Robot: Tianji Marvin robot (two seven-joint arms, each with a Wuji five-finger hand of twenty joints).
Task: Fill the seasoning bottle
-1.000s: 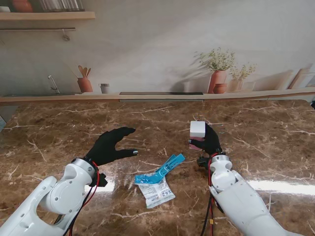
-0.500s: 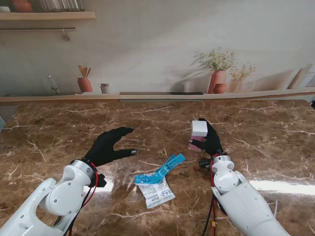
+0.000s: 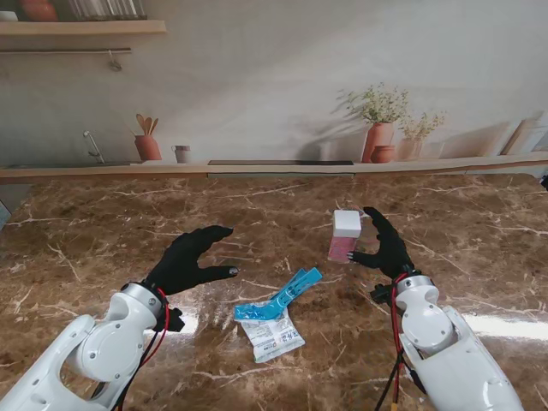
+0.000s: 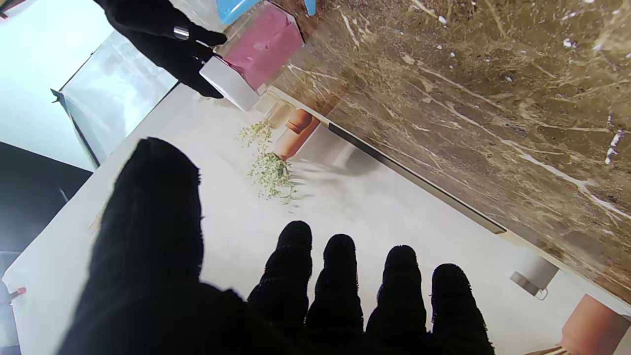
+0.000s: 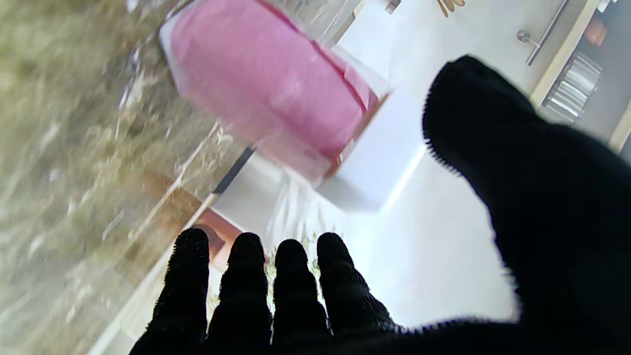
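Note:
The seasoning bottle (image 3: 344,237), clear with pink filling and a white cap, stands upright on the marble table (image 3: 103,223). My right hand (image 3: 384,244) is open just to its right, fingers spread and apart from it. The right wrist view shows the bottle (image 5: 276,93) close ahead of the fingers (image 5: 291,291). A blue clip (image 3: 282,298) lies on a white seasoning packet (image 3: 272,334) nearer to me, at the middle. My left hand (image 3: 190,257) hovers open at the left, holding nothing. The left wrist view also catches the bottle (image 4: 256,54) beside the right hand (image 4: 162,39).
Along the table's far edge runs a ledge (image 3: 274,167) with terracotta plant pots (image 3: 378,141), a utensil pot (image 3: 147,145) and a small cup (image 3: 181,153). A shelf (image 3: 81,27) hangs on the wall at the upper left.
My right hand has let go of the bottle and drawn away to the right, fingers spreading. The bottle now stands alone on the table. The left hand barely shifted.

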